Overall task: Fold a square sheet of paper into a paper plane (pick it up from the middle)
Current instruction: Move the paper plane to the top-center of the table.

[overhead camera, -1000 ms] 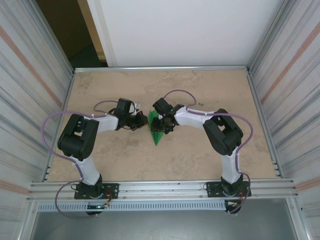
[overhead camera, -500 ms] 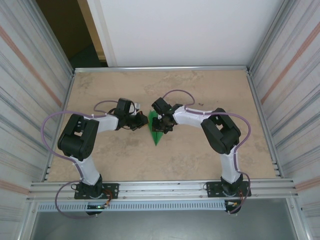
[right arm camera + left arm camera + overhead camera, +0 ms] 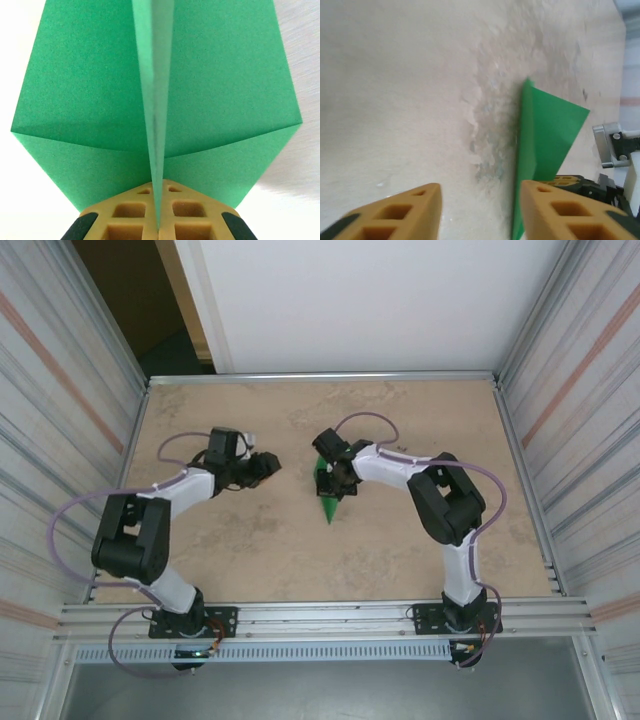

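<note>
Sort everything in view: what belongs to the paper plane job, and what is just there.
Job in hand:
- paper plane, green, partly folded
- right gripper, shut on the plane's upright centre fold
- left gripper, open, apart from the paper

Just there:
- table
- striped side curtains

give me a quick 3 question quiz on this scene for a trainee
1. True or false: the left claw is gripping the paper plane.
2. The right claw pinches the plane's: A) wing edge, B) upright centre fold, C) nose tip.
3. Fill in: the plane is folded from ____ paper.
Key: 1 false, it stands open and apart from the plane; 2 B; 3 green.
</note>
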Robot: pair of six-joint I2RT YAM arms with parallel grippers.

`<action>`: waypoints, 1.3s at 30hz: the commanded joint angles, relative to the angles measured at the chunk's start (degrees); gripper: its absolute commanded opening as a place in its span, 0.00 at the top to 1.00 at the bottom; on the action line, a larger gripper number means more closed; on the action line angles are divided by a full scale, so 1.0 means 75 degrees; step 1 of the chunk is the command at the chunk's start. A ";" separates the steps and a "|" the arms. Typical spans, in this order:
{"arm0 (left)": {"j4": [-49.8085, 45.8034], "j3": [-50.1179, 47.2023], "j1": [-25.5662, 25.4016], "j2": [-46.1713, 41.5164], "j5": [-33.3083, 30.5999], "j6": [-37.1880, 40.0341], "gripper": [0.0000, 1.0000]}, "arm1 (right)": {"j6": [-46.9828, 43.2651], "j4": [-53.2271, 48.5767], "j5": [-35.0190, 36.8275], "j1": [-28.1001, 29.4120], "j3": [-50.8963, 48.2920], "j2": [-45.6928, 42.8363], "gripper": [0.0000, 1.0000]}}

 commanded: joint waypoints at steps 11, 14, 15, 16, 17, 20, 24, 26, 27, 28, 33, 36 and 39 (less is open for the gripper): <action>-0.1520 -0.0005 0.0134 -0.0810 -0.1586 0.0863 0.23 | -0.1765 -0.1402 0.0303 -0.1526 0.1635 0.0921 0.91; -0.1504 -0.0005 0.0138 -0.0770 -0.1540 0.0861 0.21 | -0.1774 -0.1427 0.0350 -0.1545 0.1769 0.1069 0.88; -0.1488 -0.0005 0.0129 -0.0753 -0.1510 0.0863 0.20 | -0.1758 -0.1449 0.0372 -0.1550 0.1800 0.1110 0.87; -0.1482 -0.0005 0.0129 -0.0746 -0.1493 0.0870 0.19 | -0.1736 -0.1442 0.0375 -0.1543 0.1801 0.1132 0.85; -0.1477 -0.0022 0.0131 -0.0743 -0.1486 0.0878 0.18 | -0.1714 -0.1424 0.0374 -0.1539 0.1801 0.1151 0.83; -0.1463 -0.0072 0.0101 -0.0769 -0.1502 0.0887 0.15 | -0.1621 -0.1430 0.0444 -0.1519 0.1803 0.1195 0.76; -0.1447 -0.0113 0.0093 -0.0776 -0.1526 0.0901 0.10 | -0.1585 -0.1440 0.0571 -0.1470 0.1800 0.1222 0.72; -0.1458 -0.0122 0.0087 -0.0781 -0.1583 0.0922 0.08 | -0.1552 -0.1435 0.0564 -0.1472 0.1801 0.1296 0.69; -0.1466 -0.0106 0.0093 -0.0777 -0.1578 0.0932 0.07 | -0.1533 -0.1447 0.0577 -0.1460 0.1801 0.1332 0.69; -0.1485 -0.0100 0.0085 -0.0775 -0.1600 0.0952 0.06 | -0.1510 -0.1462 0.0602 -0.1463 0.1801 0.1370 0.68; -0.1564 -0.0067 0.0080 -0.0780 -0.1644 0.0997 0.01 | -0.1449 -0.1532 0.0725 -0.1439 0.1778 0.1624 0.67; -0.1599 -0.0072 0.0081 -0.0781 -0.1667 0.1022 0.01 | -0.1450 -0.1605 0.0887 -0.1390 0.1810 0.1744 0.68; -0.1613 -0.0065 0.0082 -0.0802 -0.1680 0.1018 0.01 | -0.1449 -0.1663 0.0967 -0.1349 0.1858 0.1705 0.69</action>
